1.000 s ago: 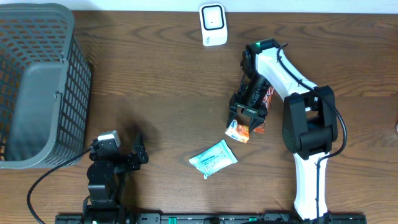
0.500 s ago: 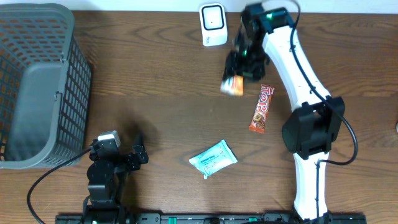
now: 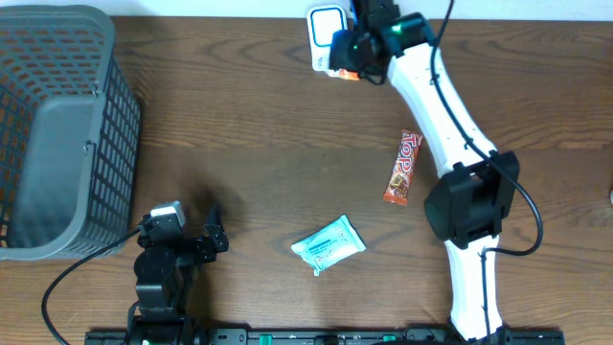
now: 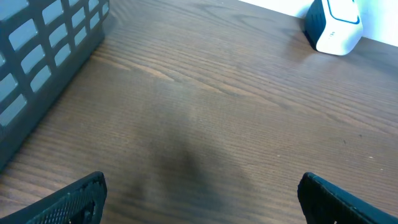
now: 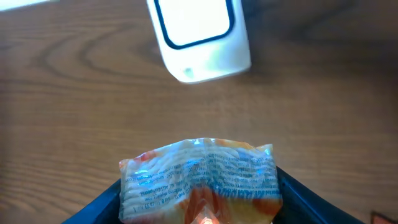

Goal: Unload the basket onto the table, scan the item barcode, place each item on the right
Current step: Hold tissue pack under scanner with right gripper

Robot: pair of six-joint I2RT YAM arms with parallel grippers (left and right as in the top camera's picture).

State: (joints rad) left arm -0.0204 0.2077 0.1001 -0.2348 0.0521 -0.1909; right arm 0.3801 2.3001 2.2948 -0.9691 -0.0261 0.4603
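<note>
The right gripper (image 5: pixel 199 210) clamps the snack packet (image 5: pixel 199 177) just in front of the scanner (image 5: pixel 199 37); it looks light, crinkly and soft, best pinched gently across its middle, while the left gripper (image 4: pixel 205 202) gapes empty, far from the scanner

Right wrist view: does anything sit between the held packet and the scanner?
Nothing visible does. The right gripper holds the snack packet just short of the white scanner, with only bare table between them.
</note>
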